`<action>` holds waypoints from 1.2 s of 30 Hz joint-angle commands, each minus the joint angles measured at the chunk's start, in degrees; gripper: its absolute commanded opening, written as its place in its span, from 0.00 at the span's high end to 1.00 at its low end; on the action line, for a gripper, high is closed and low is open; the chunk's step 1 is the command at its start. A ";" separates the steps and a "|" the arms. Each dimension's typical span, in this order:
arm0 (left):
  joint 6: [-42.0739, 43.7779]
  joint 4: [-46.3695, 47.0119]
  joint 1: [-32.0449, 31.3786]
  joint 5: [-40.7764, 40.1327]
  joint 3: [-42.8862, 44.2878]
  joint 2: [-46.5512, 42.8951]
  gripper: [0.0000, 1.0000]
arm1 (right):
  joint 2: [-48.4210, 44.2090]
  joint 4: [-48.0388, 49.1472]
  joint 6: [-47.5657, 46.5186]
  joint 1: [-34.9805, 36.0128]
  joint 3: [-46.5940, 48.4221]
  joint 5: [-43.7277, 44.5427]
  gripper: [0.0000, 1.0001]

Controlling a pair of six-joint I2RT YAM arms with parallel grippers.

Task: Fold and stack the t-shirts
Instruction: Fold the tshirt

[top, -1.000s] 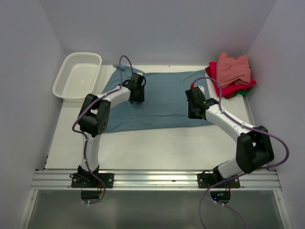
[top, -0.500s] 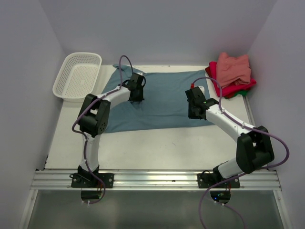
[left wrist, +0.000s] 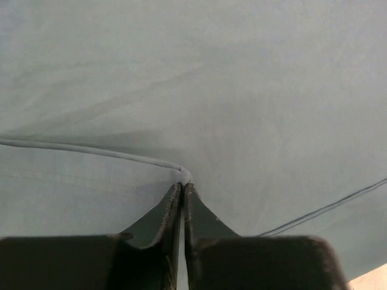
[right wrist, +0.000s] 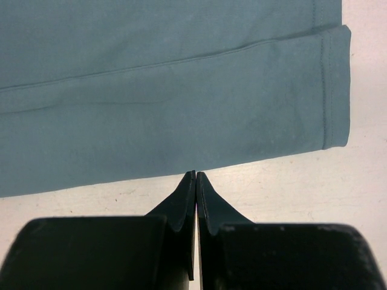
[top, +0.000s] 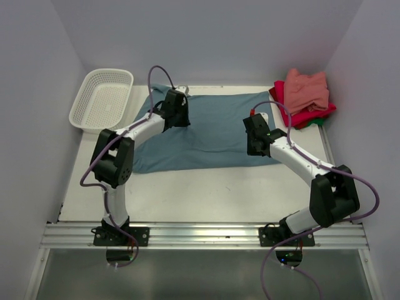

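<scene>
Cotton like this teal t-shirt (top: 219, 134) is light and limp and will droop from any single pinch, so it wants holding at hems or corners, at two points at once. It lies spread on the counter (top: 219, 194), directly under the left tool (left wrist: 182, 181) and just ahead of the right tool (right wrist: 195, 176). The left tool is pressed closed with a seam ridge caught at its tips. The right tool is also closed, tips at the near hem, apparently gripping nothing. The folded shirts (top: 304, 97) sit stacked beyond it, to its right.
</scene>
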 commanded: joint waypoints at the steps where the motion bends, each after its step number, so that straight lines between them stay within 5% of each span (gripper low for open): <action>1: 1.82 2.64 0.01 4.26 1.57 1.35 0.89 | -1.58 0.16 -0.12 -0.12 0.35 1.90 1.00; 3: 1.73 2.38 0.01 4.01 1.49 1.97 0.70 | -1.58 0.08 -0.12 -0.12 0.35 1.90 0.93; 4: 1.55 2.38 0.01 3.31 1.31 2.23 0.47 | -1.58 -0.01 -0.20 -0.12 0.35 1.90 0.88; 5: 1.47 2.38 0.01 2.60 1.14 2.32 0.36 | -1.67 0.08 -0.20 -0.12 0.35 1.99 0.84; 7: 1.29 2.64 0.01 1.37 -0.09 1.18 0.14 | -1.58 0.16 0.06 -0.12 0.26 2.07 0.62; 10: 1.38 4.39 -0.08 -1.44 -2.98 -2.49 0.00 | -1.49 0.69 0.59 -0.21 0.09 2.95 0.35; 12: 1.73 5.19 -0.16 -3.02 -4.74 -5.92 0.00 | -1.84 1.82 1.64 -0.21 -0.35 4.71 0.01; 20: 1.73 4.93 -0.08 -10.76 -10.55 -8.85 0.03 | 4.11 11.24 2.70 -9.08 0.60 -2.32 0.02; 23: 0.85 7.02 1.58 -11.73 -12.04 -7.09 0.15 | 12.28 9.24 2.52 -10.93 7.27 -3.73 1.00; 27: -0.99 8.26 5.27 -8.48 -10.47 -4.89 0.46 | 20.81 7.99 0.33 -11.46 15.80 -6.36 1.00; 30: -0.56 8.44 7.99 -8.83 -6.10 -3.14 0.50 | 24.60 5.54 -0.55 -11.55 21.43 -7.50 1.00; 31: -0.56 8.01 8.88 -9.00 -4.16 -2.17 0.45 | 25.13 5.18 -0.73 -11.46 23.27 -7.85 0.94; 32: -0.64 5.74 9.50 -8.92 -1.79 -1.12 0.40 | 25.22 4.91 -0.99 -11.46 23.72 -9.16 0.63; 34: -0.56 5.19 11.26 -8.04 4.28 1.70 0.17 | 24.35 6.14 -1.52 -11.46 23.73 -10.92 0.45; 36: -0.82 4.84 12.40 -7.60 9.54 4.41 0.06 | 22.95 7.63 -2.31 -11.46 23.64 -12.77 0.29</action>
